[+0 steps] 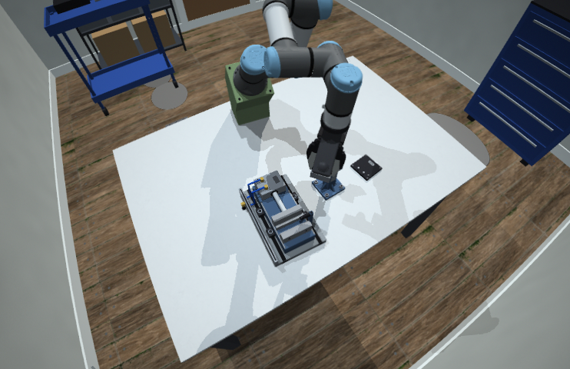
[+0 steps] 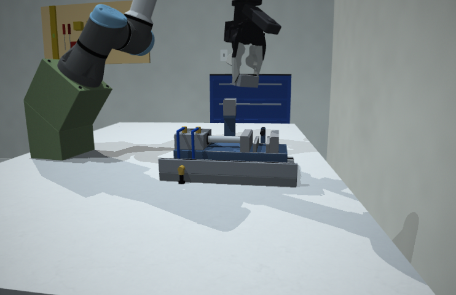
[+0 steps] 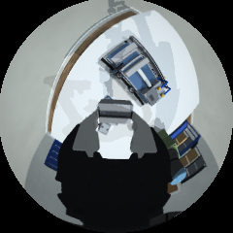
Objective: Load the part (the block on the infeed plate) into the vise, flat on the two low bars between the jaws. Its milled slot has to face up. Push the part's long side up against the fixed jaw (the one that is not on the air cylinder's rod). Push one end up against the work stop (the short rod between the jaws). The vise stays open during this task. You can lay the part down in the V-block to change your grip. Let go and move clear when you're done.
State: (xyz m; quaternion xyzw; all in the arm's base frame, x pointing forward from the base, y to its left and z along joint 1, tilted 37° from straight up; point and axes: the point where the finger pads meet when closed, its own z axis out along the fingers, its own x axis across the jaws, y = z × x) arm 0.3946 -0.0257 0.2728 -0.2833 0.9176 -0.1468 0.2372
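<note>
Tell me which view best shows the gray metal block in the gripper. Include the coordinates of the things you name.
The wrist view: the gray metal block (image 1: 323, 174) (image 2: 247, 81) (image 3: 116, 110) spans both fingertips there. The exterior view shows it smaller in the frame, side-on; the top view shows only a sliver below the black gripper (image 1: 323, 174) (image 2: 246, 78) (image 3: 116, 116).

We see open air between the gripper (image 1: 323, 174) (image 2: 246, 82) (image 3: 116, 114) and the vise (image 1: 289, 221) (image 2: 230, 153) (image 3: 133, 70); the V-block stand (image 1: 328, 187) (image 2: 229, 116) rises behind it (rather tall, we find), and the jaws flank an uncovered gap.

The tabletop (image 1: 177, 278) (image 2: 131, 257) (image 3: 182, 63) looks smooth and matt, the floorboards (image 1: 482, 278) like rough-grained wood, the vise's rod (image 1: 278, 201) (image 2: 224, 139) (image 3: 144, 77) like smooth metal.
</note>
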